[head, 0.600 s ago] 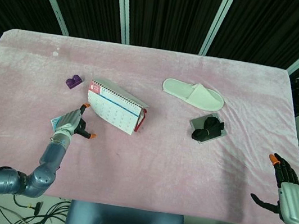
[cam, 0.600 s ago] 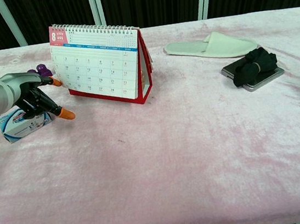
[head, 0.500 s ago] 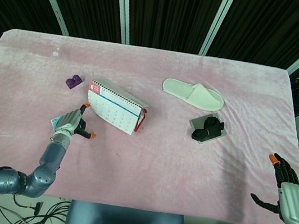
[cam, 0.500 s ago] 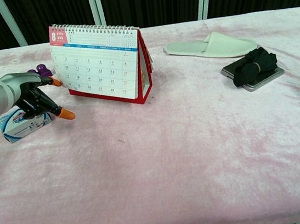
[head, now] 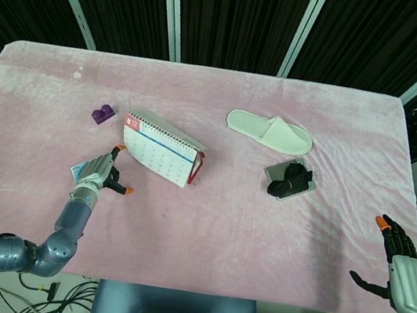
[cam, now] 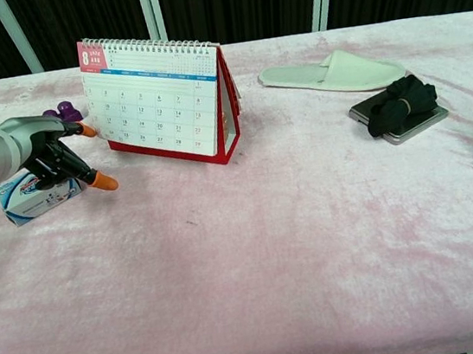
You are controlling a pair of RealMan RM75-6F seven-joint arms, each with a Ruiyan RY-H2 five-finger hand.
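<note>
Left robot hand (cam: 50, 153) holds nothing, fingers spread, one fingertip at the calendar (cam: 159, 100) page edge, left of frame centre. Risk: a sideways push tips the calendar or knocks the small box (cam: 37, 195) beneath. Right robot hand (head: 402, 263) open, idle, lower right.

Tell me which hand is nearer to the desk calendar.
The left hand. It sits just beside the desk calendar, at its lower left corner, fingertips close to the page edge. The right hand is far off at the table's opposite, near corner, fingers spread.
</note>
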